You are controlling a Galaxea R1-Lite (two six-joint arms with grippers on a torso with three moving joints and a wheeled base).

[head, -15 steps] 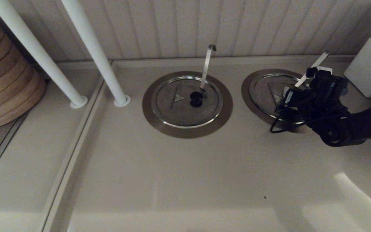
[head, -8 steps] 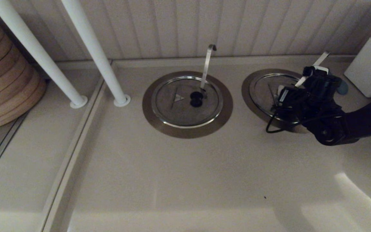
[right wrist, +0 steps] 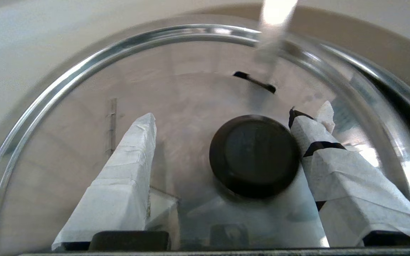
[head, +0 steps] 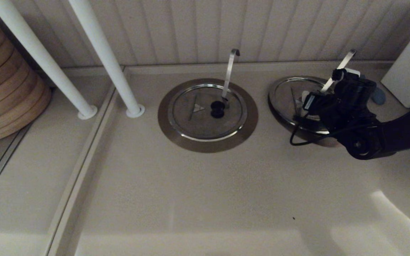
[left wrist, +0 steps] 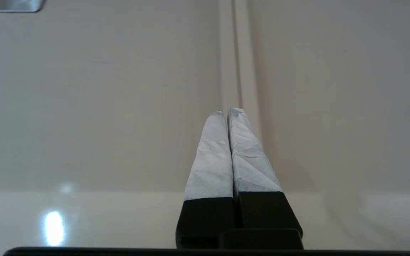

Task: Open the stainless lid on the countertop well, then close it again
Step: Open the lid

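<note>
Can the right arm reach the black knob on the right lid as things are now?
Probably yes: the right end effector is over the lid, with open fingers flanking the knob and nothing between.

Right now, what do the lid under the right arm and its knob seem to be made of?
The lid looks like brushed steel: grey, faintly streaked, with a shiny mirror-bright rim. The knob looks like matte black plastic, perhaps rubber; it shows no glare.
</note>
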